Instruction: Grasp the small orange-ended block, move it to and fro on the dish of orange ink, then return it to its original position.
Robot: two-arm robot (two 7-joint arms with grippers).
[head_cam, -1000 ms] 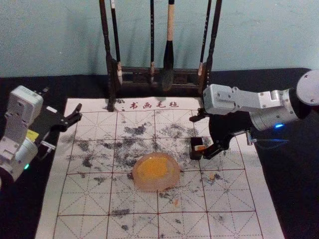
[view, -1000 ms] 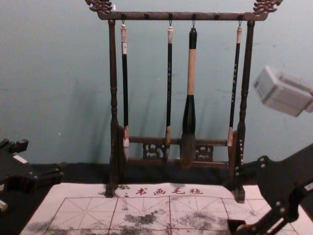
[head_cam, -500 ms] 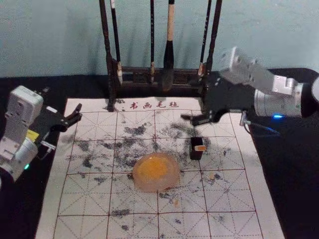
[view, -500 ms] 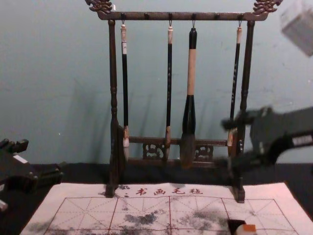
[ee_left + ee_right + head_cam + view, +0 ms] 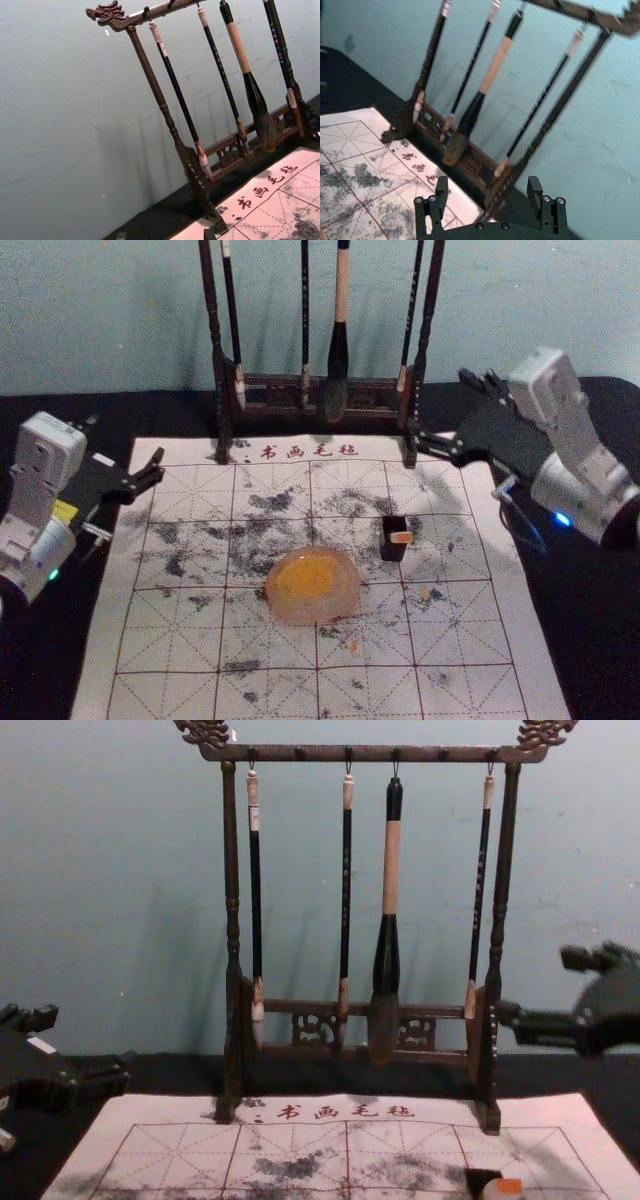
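Off the block, right claw gapes; head view adds dish.

head view high, chest low — same rack

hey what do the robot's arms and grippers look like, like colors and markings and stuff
Both arms are silver-gray. The left arm has a green light and a yellow label; the right arm has a blue light. The left gripper and right gripper are black and two-fingered, the right with round silver screw heads.
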